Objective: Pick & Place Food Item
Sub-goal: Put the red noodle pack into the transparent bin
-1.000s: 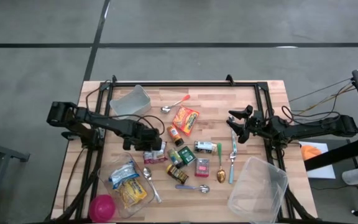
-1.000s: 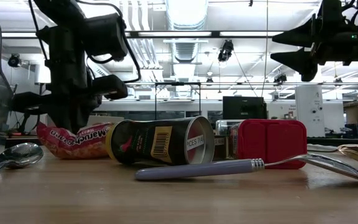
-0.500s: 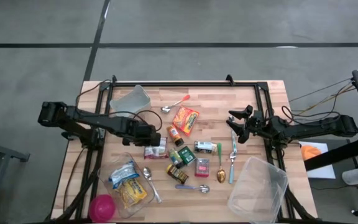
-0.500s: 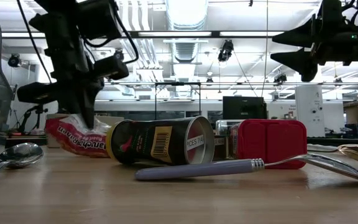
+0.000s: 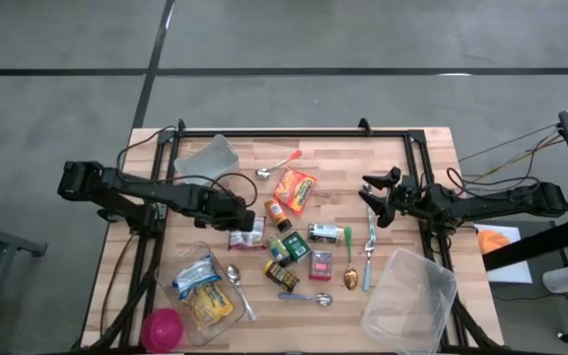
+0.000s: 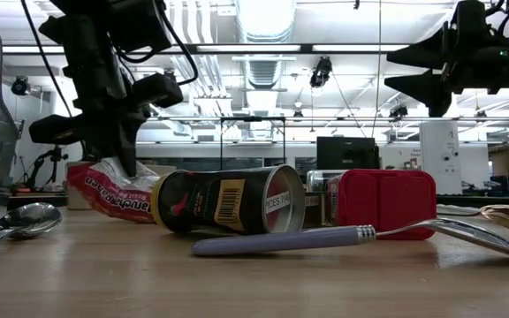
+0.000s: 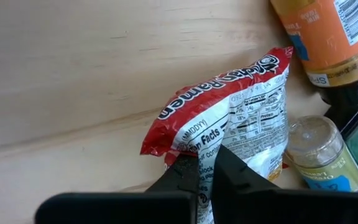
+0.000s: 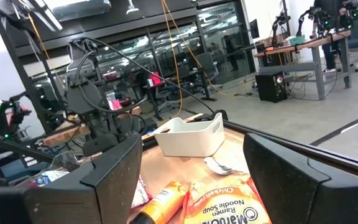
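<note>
Left hand point(image 7: 205, 171) (shut) on ramen packet point(image 7: 241, 118)

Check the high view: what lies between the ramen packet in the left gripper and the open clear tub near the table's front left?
Bare wood only. In the high view, the ramen packet, pinched by the shut left gripper, and the tub have nothing between them.

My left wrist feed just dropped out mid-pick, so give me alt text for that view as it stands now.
The left claw is shut on the edge of a red and white ramen packet that lies on the wooden table. Beside the packet are an orange-labelled bottle and a small clear-lidded jar.
</note>
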`<control>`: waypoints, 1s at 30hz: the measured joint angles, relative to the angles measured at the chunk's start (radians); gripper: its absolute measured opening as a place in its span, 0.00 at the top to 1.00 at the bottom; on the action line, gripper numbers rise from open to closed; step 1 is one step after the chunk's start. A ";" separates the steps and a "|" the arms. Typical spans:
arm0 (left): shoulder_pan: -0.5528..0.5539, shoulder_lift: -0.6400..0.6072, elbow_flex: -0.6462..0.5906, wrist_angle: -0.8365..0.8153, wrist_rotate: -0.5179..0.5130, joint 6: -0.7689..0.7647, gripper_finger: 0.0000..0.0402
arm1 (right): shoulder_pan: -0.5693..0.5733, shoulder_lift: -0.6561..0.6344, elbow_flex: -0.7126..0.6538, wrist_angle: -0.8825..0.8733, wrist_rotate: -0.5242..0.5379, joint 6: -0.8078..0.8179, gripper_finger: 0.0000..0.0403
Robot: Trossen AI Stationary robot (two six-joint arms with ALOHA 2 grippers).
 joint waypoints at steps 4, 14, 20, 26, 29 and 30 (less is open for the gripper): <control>0.000 0.000 0.000 -0.001 0.000 -0.003 0.98 | 0.000 0.000 0.000 -0.001 0.000 0.000 0.31; 0.000 -0.052 0.025 -0.010 -0.015 0.042 0.97 | 0.000 0.000 0.000 -0.003 0.000 0.000 0.31; -0.003 -0.154 0.078 -0.034 -0.030 0.152 0.97 | 0.000 0.000 0.000 -0.004 0.000 0.000 0.31; -0.004 -0.277 0.126 -0.110 -0.029 0.170 0.97 | 0.000 0.000 0.000 -0.005 0.000 0.000 0.31; -0.004 -0.331 0.156 -0.168 -0.029 0.168 0.97 | 0.000 0.000 0.000 -0.005 0.000 0.000 0.31; -0.005 -0.345 0.168 -0.190 -0.027 0.153 0.97 | 0.000 0.000 0.000 -0.005 0.000 0.000 0.31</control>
